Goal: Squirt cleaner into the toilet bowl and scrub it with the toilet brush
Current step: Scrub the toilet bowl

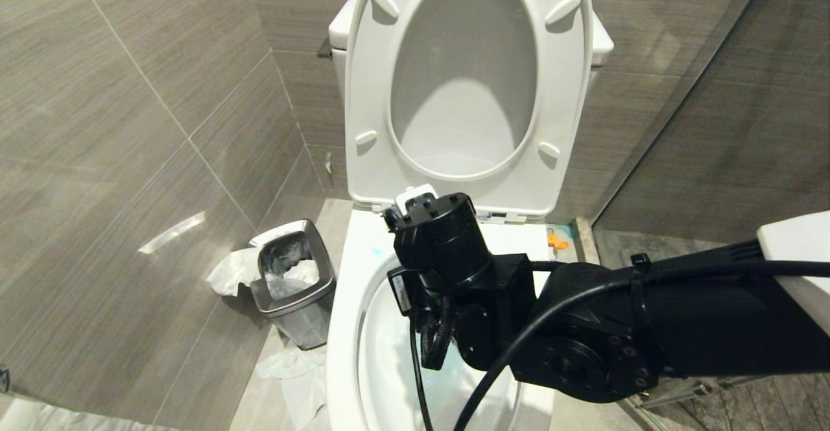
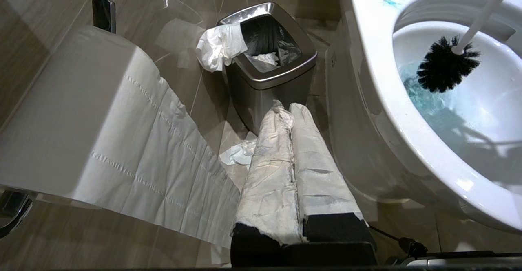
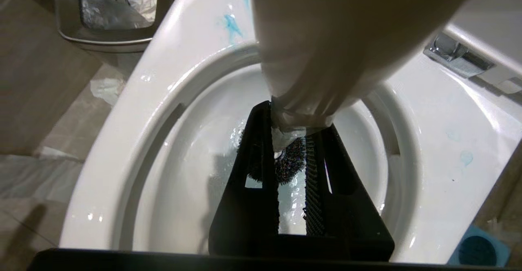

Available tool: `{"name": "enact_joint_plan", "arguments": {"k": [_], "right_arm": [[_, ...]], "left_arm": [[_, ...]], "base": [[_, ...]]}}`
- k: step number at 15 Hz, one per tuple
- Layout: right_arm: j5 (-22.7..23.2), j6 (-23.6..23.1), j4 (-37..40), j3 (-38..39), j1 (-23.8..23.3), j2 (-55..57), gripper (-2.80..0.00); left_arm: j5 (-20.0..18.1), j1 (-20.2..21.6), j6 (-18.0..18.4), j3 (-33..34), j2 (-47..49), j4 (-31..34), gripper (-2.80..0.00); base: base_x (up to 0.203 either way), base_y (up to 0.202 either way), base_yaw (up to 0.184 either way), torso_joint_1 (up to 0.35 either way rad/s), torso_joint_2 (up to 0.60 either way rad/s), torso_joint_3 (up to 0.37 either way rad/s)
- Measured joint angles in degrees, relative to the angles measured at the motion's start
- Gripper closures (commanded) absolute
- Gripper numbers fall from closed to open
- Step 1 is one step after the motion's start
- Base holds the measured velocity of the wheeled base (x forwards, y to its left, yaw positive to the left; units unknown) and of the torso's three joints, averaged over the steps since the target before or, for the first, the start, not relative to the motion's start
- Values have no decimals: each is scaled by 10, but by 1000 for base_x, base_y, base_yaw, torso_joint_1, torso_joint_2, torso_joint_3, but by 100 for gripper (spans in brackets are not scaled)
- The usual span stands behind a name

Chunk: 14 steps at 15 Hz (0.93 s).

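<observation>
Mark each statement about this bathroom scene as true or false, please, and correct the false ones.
1. The right claw holds the toilet brush inside the toilet bowl. True.
2. The toilet seat is down. False: it is raised against the tank.
3. The steel bin stands beside the toilet with paper in it. True.
4. The water in the bowl is tinted red. False: the cleaner tints it teal-blue.
5. The left claw holds the brush. False: it is shut, wrapped in paper, near the bin.
</observation>
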<state>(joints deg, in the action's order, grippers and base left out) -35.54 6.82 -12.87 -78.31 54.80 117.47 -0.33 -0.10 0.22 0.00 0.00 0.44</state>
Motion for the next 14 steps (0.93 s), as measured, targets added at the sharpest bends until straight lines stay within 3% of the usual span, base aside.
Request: {"name": "enact_joint_plan", "arguments": {"k": [4, 9, 14], "right_arm": [[-3, 43, 0, -11, 2, 18, 0], [-30, 101, 9, -18, 47, 60, 0], [-43, 111, 34, 75, 61, 32, 0]], "left_arm": [[0, 0, -1, 0, 0, 0, 0], [0, 0, 0, 0, 0, 0, 0], [0, 0, 0, 0, 0, 0, 0]], "base": [[0, 0, 0, 0, 0, 0], [0, 0, 0, 0, 0, 0], [0, 0, 0, 0, 0, 0]]}}
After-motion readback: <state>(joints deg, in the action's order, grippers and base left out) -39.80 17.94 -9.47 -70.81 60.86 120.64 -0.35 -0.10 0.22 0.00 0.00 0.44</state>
